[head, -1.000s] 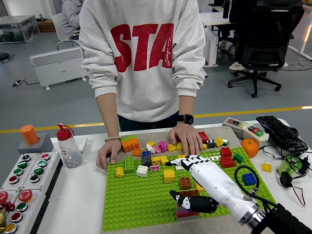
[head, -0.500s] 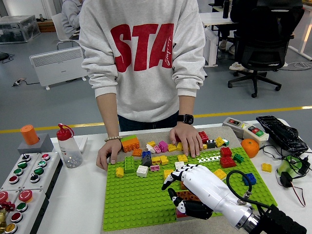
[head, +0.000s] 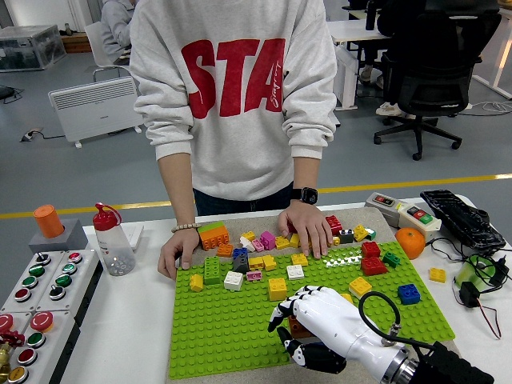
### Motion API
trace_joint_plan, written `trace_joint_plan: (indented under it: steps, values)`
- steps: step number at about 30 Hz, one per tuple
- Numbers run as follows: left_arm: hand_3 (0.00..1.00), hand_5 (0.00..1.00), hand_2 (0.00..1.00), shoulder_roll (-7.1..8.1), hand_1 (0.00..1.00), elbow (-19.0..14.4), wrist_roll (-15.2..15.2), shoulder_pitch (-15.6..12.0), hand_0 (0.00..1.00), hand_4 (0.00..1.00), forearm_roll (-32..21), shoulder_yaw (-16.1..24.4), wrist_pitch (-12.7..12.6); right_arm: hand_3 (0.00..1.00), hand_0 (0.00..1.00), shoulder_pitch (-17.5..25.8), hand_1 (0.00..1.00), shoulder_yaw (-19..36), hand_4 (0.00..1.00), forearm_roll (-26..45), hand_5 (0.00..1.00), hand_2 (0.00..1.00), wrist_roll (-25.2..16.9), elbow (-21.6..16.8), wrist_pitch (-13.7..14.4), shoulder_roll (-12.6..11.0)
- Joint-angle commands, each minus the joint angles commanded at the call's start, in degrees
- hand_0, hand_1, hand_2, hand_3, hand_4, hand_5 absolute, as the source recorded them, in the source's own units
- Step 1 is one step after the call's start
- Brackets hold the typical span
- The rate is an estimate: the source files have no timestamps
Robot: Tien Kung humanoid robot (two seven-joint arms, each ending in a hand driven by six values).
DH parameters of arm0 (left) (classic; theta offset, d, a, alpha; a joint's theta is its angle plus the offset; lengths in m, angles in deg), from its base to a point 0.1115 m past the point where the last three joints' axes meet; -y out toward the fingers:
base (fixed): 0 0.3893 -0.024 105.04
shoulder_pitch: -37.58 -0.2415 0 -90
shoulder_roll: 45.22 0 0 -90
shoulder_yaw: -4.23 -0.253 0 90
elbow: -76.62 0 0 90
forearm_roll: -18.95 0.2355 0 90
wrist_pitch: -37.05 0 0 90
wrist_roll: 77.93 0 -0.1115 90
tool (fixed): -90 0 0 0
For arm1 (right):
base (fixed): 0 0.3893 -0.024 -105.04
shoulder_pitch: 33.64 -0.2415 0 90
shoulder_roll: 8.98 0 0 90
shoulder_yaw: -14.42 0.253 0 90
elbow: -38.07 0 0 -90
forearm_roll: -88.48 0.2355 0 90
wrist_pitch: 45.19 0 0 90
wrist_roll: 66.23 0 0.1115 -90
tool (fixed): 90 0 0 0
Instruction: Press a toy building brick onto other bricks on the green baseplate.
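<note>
While a person's hands (head: 304, 226) rest at the far edge of the green baseplate (head: 216, 328), the right hand (head: 316, 328) bends loosely over a brown brick (head: 298, 326) near its near edge.

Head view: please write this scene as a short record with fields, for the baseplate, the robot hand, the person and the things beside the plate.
baseplate: green baseplate on the white table, many loose bricks along its far half
right robot hand: robot hand low over the plate's near part, fingers bent loosely over a brown brick
left arm: not in view
person: both hands flat at the plate's far edge, left of picture, right of picture
left of plate: bottle with red cap, button box
right of plate: orange
</note>
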Motion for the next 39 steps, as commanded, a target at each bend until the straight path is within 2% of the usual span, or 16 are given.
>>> trace_joint_plan:
  steps: [25, 39]
  values:
    - [0.575, 0.998, 0.701, -0.09, 0.68, 0.0, -0.09, -0.36, 0.658, 0.294, 0.32, 0.13, 0.05, 0.536, 0.705, 1.46, 0.61, 0.94, 0.332, -0.23, 0.208, 0.573, 0.11, 0.02, 0.57, -0.9]
    - [0.575, 0.998, 0.701, -0.07, 0.682, 0.0, -0.04, -0.12, 0.658, 0.294, 0.07, 0.04, 0.04, 0.535, 0.708, 1.15, 0.61, 0.66, 0.334, -0.22, 0.206, 0.572, 0.29, 1.33, 0.37, -0.54]
